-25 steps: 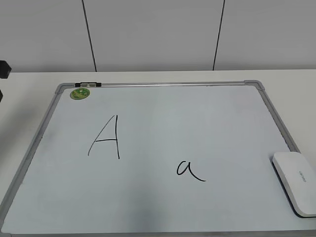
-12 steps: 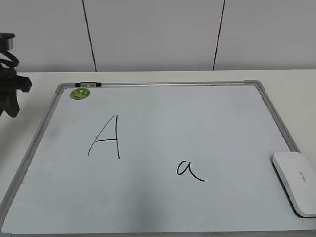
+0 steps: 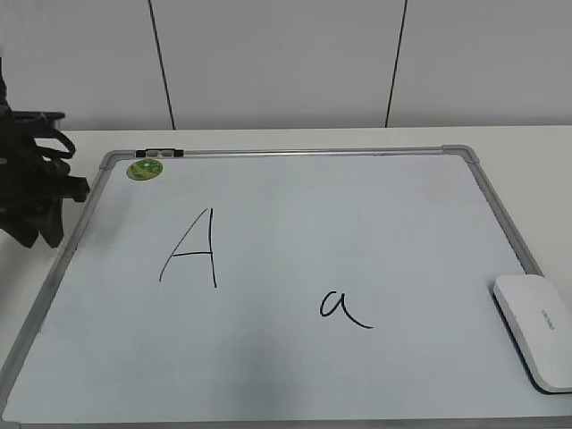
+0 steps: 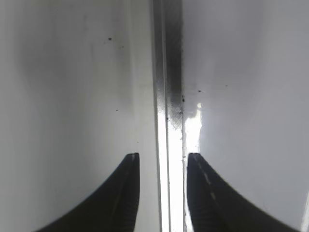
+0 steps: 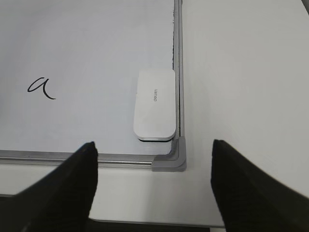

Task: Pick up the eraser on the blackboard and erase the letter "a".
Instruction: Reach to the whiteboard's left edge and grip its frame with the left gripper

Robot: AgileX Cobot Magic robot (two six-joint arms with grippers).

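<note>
The white eraser (image 3: 534, 329) lies on the blackboard (image 3: 295, 153) at its near right corner, against the frame. It also shows in the right wrist view (image 5: 154, 104). The small cursive letter "a" (image 3: 343, 307) is written left of the eraser and also shows in the right wrist view (image 5: 41, 88). My right gripper (image 5: 153, 145) is wide open and empty, hovering off the board's near edge in line with the eraser; it is outside the exterior view. My left gripper (image 3: 45, 234) is by the board's left frame. Its jaws (image 4: 161, 162) are apart, astride the frame rail (image 4: 169, 96).
A larger capital "A" (image 3: 190, 250) is drawn on the left half of the board. A round green magnet (image 3: 144, 168) sits at the far left corner. A grey corner piece (image 5: 171, 162) lies just below the eraser. White table surrounds the board.
My left arm has come into view from the left edge and moved right and down to the board's left frame. The eraser and the letters have not moved.
</note>
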